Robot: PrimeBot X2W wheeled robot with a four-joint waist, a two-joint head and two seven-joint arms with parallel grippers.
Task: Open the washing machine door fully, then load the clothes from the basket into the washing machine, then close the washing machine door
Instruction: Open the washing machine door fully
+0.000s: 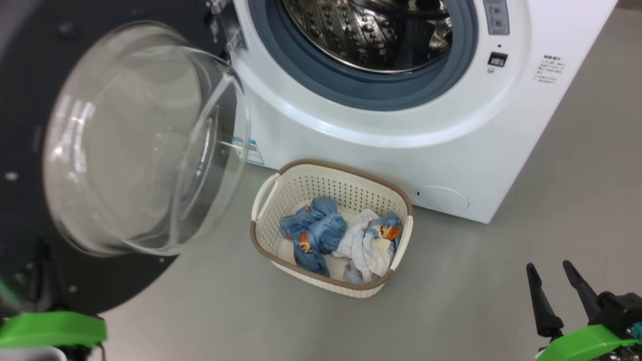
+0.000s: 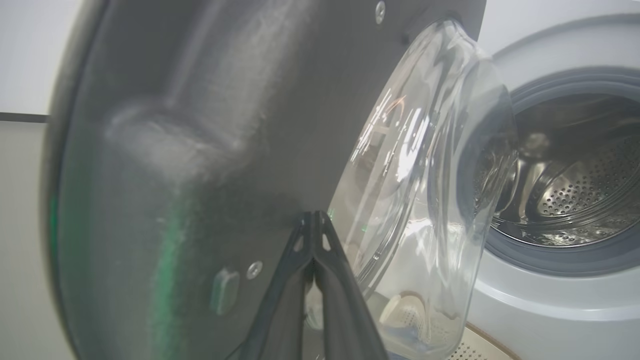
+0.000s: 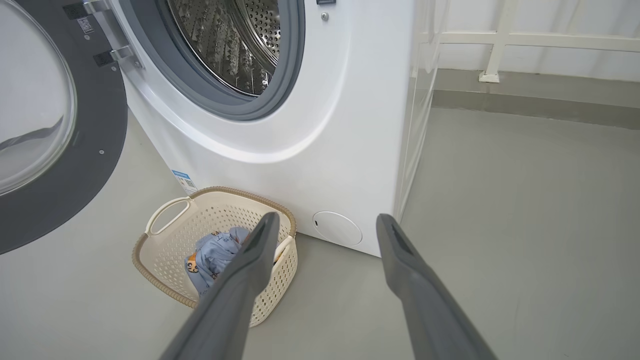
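Observation:
The washing machine point(image 1: 381, 145) stands with its steel drum point(image 1: 371, 30) exposed. The washing machine door point(image 1: 140, 140) is swung out to the left, its glass bowl facing me. In the left wrist view my left gripper point(image 2: 314, 216) is shut and holds nothing. Its tips sit at the door's black inner ring point(image 2: 200, 125), just beside the glass bowl. The basket point(image 1: 351, 173) sits on the floor before the machine, with the clothes point(image 1: 321, 233) heaped inside, blue and white. My right gripper point(image 1: 547, 264) hangs open at the lower right, away from the basket point(image 3: 165, 250), and its jaws are empty point(image 3: 327, 220).
Grey floor point(image 1: 551, 175) stretches to the right of the machine and in front of the basket. A round cap point(image 1: 441, 198) marks the machine's lower front. A white rail point(image 3: 495, 45) runs along the wall behind. The open door takes up the left side.

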